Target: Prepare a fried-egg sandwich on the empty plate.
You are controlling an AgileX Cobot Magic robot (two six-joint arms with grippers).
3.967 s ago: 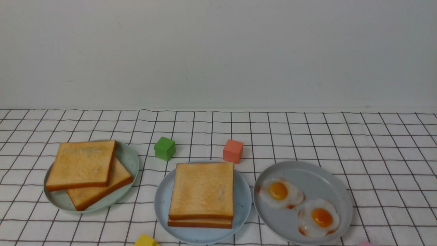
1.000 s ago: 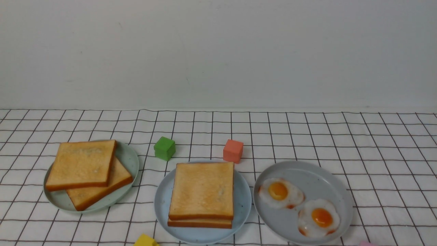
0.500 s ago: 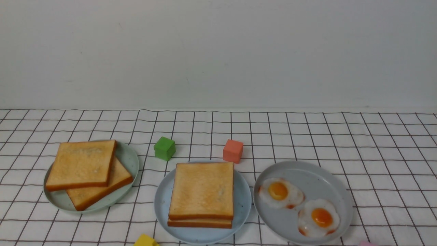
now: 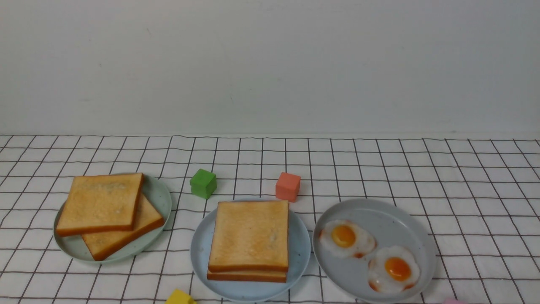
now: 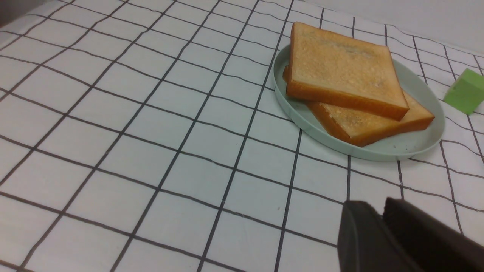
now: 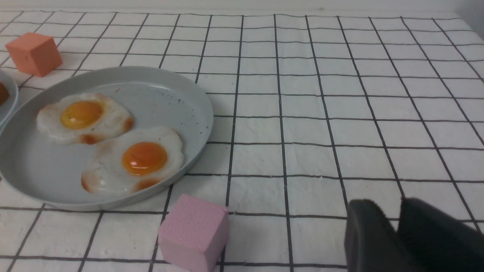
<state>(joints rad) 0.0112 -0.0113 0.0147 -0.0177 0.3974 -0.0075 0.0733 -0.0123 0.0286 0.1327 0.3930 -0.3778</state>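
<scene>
Currently on the light blue plate (image 4: 198,253): the fried-egg sandwich (image 4: 249,236), two stacked toast slices; no egg shows between them.
Left of that plate: pale green plate (image 4: 162,198) with two toast slices (image 4: 101,202).
Right of that plate: grey plate (image 4: 379,211) with two fried eggs (image 4: 344,236).
Behind that plate: green cube (image 4: 203,183), orange cube (image 4: 288,186).
Left end effector (image 5: 378,206): empty over the surface, fingers close together; clenched or not, cannot tell.
Right end effector (image 6: 391,207): empty, fingers close together; likewise unclear.
</scene>
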